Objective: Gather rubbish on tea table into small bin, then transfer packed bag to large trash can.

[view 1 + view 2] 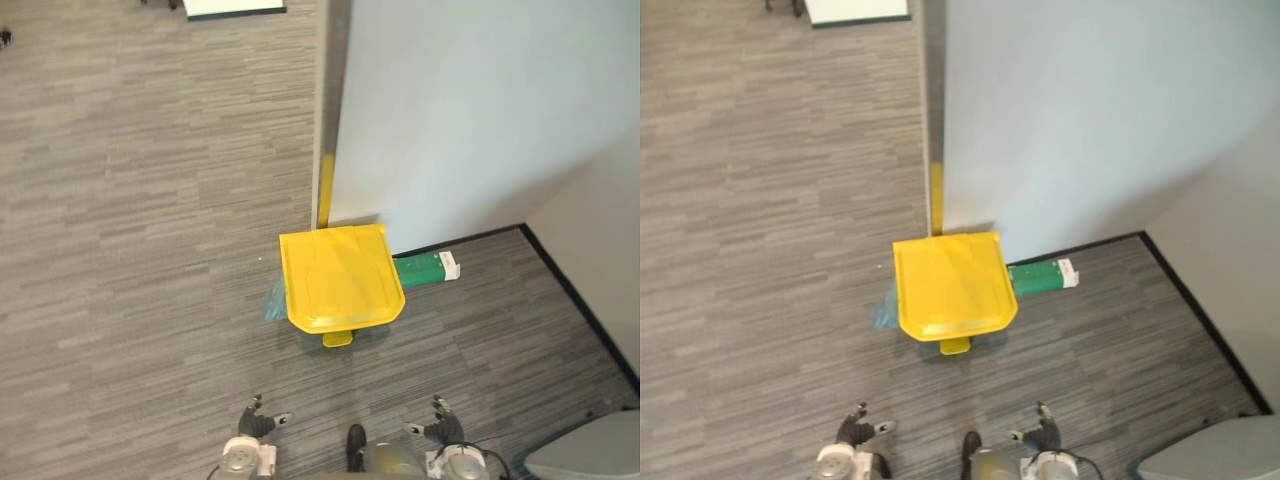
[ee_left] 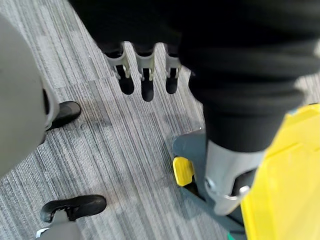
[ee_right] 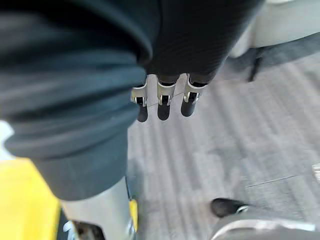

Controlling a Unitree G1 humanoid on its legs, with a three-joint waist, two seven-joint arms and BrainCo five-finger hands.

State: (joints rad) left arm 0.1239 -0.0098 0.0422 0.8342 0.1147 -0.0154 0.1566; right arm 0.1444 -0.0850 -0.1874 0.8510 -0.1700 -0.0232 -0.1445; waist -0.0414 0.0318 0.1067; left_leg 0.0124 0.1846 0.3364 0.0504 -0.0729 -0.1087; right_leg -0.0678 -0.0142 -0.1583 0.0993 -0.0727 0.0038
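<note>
Large trash can: stands on the grey carpeted floor at the foot of a pale wall, just in front of both hands.
Lid: the yellow lid is down and covers the top, so what is inside is hidden.
Body: dark grey, mostly hidden under the lid; the green thing that juts out past the lid on the robot's right is a separate object.
Pedal: a yellow pedal pokes out at the near edge (it also shows in the left wrist view, beside the can's grey base).
Blue plastic: a small scrap peeks out from under the lid on the robot's left; too little shows to tell whether it is the packed bag.
Left hand: low at the view's bottom edge, near the can and not touching it; its fingers hang straight, side by side, with nothing in them.
Right hand: low on the other side, partly cut off; its fingers are also straight and bare.
Wall corner: a yellow strip runs down it to the can.
Lower right corner: a grey rounded thing, cut off, hard to identify.
</note>
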